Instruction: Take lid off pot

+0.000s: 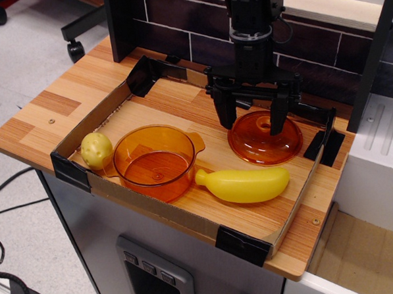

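Broadly, a wooden table (56,108) carries a shallow cardboard tray (153,205) with black corner brackets, and everything of note sits inside that tray. Taking the pot (155,161) as the landmark: it stands uncovered near the tray's front-left, translucent orange, its inside visible and holding nothing. Right of the pot and farther back, the black gripper (252,120) hangs from its arm with the jaws spread wide apart, grasping nothing. Beneath it, well right of the pot, the lid (265,138) lies flat on the tray floor, dome up; one finger appears to stand just left of the lid's rim, the other overlaps the dome near the knob, contact unclear. Just beside the pot's right front lies a yellow banana (243,185). Against the pot's left side sits a small yellow lumpy fruit (96,149).
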`<state>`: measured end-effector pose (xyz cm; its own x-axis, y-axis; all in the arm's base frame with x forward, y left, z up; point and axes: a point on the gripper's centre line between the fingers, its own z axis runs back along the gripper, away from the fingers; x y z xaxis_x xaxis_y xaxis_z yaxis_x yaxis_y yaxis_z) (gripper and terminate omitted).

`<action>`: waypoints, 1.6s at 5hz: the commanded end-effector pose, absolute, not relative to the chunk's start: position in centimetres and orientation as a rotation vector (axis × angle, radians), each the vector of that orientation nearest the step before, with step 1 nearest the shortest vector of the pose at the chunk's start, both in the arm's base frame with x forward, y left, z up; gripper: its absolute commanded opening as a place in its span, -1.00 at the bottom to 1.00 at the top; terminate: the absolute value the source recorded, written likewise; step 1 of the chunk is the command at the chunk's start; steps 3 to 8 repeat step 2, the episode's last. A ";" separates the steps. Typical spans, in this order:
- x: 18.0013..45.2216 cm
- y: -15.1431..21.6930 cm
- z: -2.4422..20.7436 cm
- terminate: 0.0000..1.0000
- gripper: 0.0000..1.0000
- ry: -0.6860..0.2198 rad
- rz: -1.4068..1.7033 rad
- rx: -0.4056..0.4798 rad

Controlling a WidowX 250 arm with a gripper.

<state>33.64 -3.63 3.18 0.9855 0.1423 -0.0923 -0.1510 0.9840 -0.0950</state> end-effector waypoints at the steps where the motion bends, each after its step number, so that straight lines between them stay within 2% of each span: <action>1: 34.7 -3.0 5.6 -1.00 1.00 0.008 0.156 -0.113; 2: 34.7 -3.0 5.6 1.00 1.00 0.008 0.156 -0.113; 8: 34.7 -3.0 5.6 1.00 1.00 0.008 0.156 -0.113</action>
